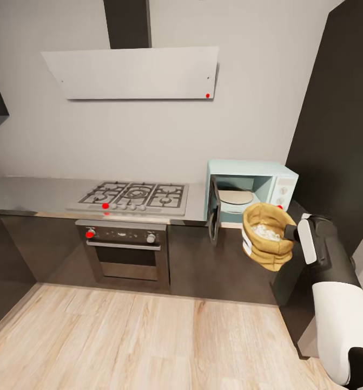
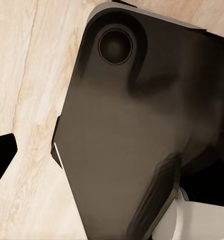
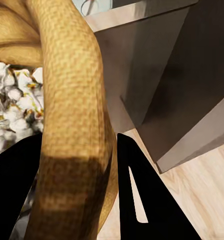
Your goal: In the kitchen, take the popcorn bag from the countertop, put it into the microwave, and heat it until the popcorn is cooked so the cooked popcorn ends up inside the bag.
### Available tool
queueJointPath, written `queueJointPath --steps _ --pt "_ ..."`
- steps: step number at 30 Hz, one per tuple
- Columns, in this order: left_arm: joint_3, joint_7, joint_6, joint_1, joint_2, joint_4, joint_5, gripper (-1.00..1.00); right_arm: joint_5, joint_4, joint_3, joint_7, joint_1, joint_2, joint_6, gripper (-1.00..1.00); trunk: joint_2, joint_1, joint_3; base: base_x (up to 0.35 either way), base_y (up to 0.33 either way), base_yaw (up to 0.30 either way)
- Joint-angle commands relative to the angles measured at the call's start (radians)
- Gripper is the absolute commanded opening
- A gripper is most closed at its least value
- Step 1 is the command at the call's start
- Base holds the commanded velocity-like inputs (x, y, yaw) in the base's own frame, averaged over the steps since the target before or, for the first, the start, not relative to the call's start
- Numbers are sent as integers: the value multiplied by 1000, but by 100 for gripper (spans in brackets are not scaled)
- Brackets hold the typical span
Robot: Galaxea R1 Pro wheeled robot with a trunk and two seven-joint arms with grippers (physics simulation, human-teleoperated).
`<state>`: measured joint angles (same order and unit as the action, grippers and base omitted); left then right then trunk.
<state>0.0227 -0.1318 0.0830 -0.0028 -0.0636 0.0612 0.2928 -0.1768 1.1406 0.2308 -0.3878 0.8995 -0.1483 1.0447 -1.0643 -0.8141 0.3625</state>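
Observation:
The tan popcorn bag (image 1: 268, 238) hangs in the air in front of the microwave (image 1: 273, 181), tilted slightly, with whitish popcorn (image 1: 266, 232) heaped inside. My right gripper (image 1: 290, 234) is shut on the bag's rolled rim from the right. The right wrist view shows the rim (image 3: 74, 125) pinched between two black fingers (image 3: 142, 200), with popcorn (image 3: 11, 110) beside it. The microwave stands on the grey countertop (image 1: 30, 195) with its door (image 1: 213, 211) swung open to the left and the round plate (image 1: 235, 196) bare. A black fingertip (image 2: 1, 160) of my left gripper shows over the floor.
A gas hob (image 1: 135, 196) sits left of the microwave, above a steel built-in oven (image 1: 127, 244). An extractor hood (image 1: 132, 70) hangs on the wall. A tall dark cabinet (image 1: 343, 135) stands at the right. Wooden floor (image 1: 149, 341) spreads below. My own dark body panel (image 2: 122, 140) faces the left wrist camera.

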Motion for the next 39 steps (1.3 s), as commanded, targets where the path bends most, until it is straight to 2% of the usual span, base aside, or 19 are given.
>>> queueJointPath --steps 1,3,7,14,19,25,28,32,35,39 --pt "2 -3 3 0 -1 0 3 100 -11 1 0 -9 1 0 2 -100 -1 0 1 -4 0 0" --pt "2 -3 3 0 -1 0 3 100 -11 0 0 -10 1 0 2 -100 -1 0 1 -2 0 0" --pt "2 -3 3 0 -1 0 3 100 -12 -72 0 -12 21 1 2 -100 -1 0 1 0 0 0" --pt "2 -3 3 0 0 0 3 100 -12 -278 1 -13 176 1 2 -100 -1 0 1 0 0 0" --pt "2 -2 3 0 -1 0 3 100 -12 -363 1 -13 263 1 2 -100 -1 0 1 0 0 0" --pt "2 -3 3 0 -1 0 3 100 -11 -441 0 -19 335 1 2 -100 -1 0 1 0 0 0" --pt "2 -2 3 0 -1 0 3 100 -11 -537 0 -22 401 0 2 -100 -1 0 1 0 0 0" --pt "2 -2 3 0 -1 0 3 100 -13 -616 1 -22 457 -7 2 -100 -1 0 1 0 0 0" --pt "1 -2 3 0 -1 1 3 100 -11 -652 1 -20 482 -8 2 -100 -1 0 1 0 0 0" --pt "0 -2 3 0 -1 0 3 100 -5 -632 0 -19 486 -10 2 -100 -1 0 1 0 0 0"
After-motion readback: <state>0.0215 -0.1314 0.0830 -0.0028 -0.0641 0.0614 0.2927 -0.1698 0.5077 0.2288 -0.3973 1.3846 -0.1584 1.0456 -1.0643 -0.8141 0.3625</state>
